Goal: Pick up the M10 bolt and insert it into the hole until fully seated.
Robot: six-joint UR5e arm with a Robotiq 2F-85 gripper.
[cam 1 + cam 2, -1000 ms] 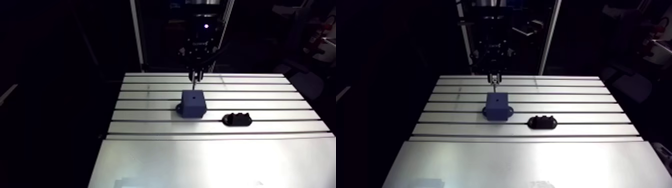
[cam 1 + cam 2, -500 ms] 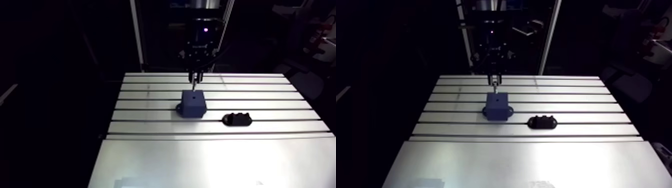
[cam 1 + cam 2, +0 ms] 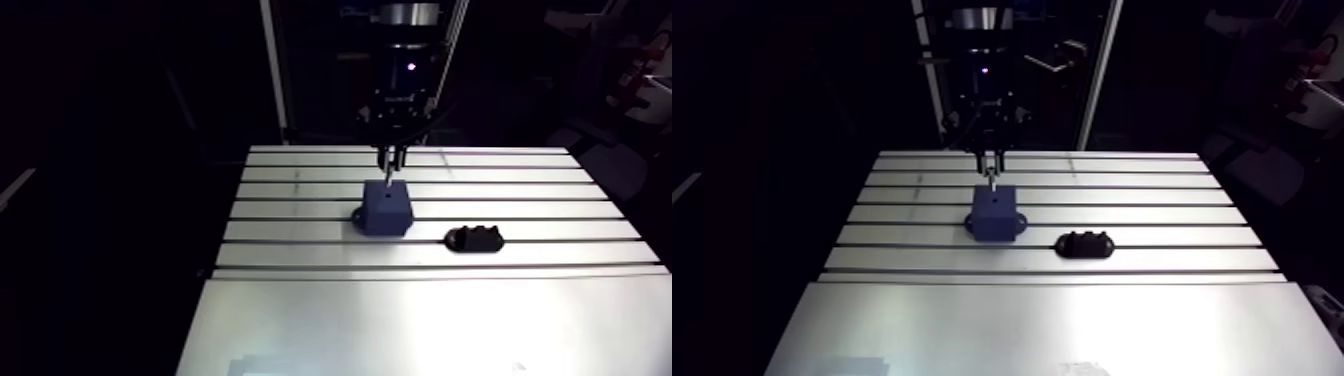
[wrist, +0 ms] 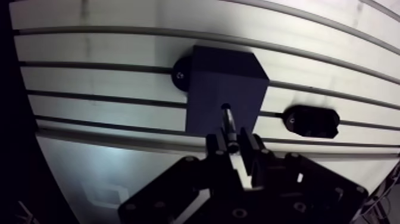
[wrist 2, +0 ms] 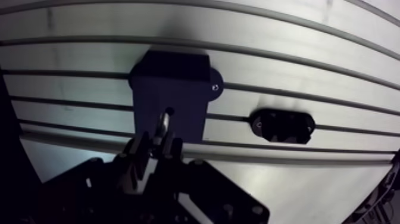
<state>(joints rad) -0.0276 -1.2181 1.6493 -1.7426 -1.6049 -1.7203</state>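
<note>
Pinched in the narrow gap between the two fingers [image 4: 216,145] of the gripper [image 4: 232,144], clamped tight: the bolt [image 4: 227,118]. Slim, bright metal, with the shank pointing down out of the fingers, upright in the arm view. Tip over the top face of the block [image 4: 221,89], right at the hole [image 5: 169,111]. Cannot tell whether touching the rim or inside.

Under it, a dark blue block: box-shaped, matte, with flat faces and crisp edges. At the base, a rounded ear [image 4: 180,74] with a screw head in it. Sits square on the table [image 3: 300,320], about mid-width, across the slots.

Beside the block and apart from it, a black piece [image 4: 311,121]. Low and oblong with rounded ends, lumpy on top in the arm view. Lies along a slot.

Table of pale aluminium, smooth with a dull sheen, cut by parallel dark slots [image 3: 300,198] running side to side. Plain unslotted sheet on the near part.

Open surface all round the block and the black piece, both well in from the table's edges. In the arm view, far edge close behind the gripper, side edges well off, and a broad bare stretch toward the near edge.
</note>
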